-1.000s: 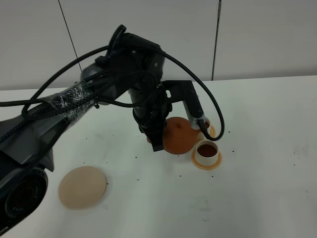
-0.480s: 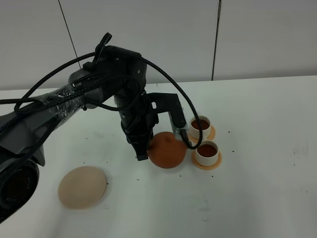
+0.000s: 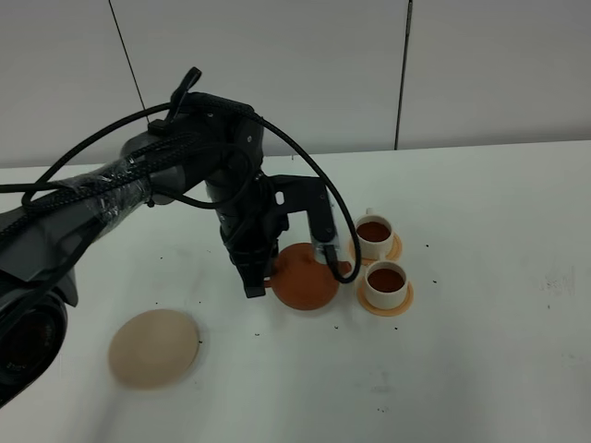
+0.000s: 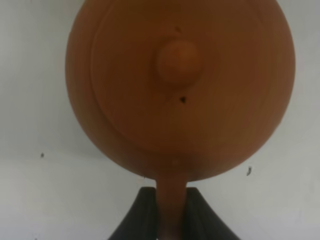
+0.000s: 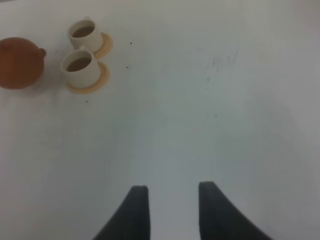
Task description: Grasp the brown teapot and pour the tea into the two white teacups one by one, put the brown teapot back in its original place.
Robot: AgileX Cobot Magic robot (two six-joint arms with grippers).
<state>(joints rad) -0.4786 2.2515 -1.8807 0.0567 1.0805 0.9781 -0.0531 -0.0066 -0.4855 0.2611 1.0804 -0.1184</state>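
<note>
Now my left gripper [image 4: 165,220] pinches the teapot [image 3: 305,277] by its handle, just beside both cups [image 3: 385,282], which are full of tea. Only the trip back is left. The coaster [image 3: 153,348] waits at 8 o'clock, across bare table [image 3: 480,369]. My right gripper [image 5: 167,192] hangs open, well apart.

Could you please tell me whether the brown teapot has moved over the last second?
Yes. The brown teapot has shifted leftward, away from the two white teacups and toward the beige coaster.
</note>
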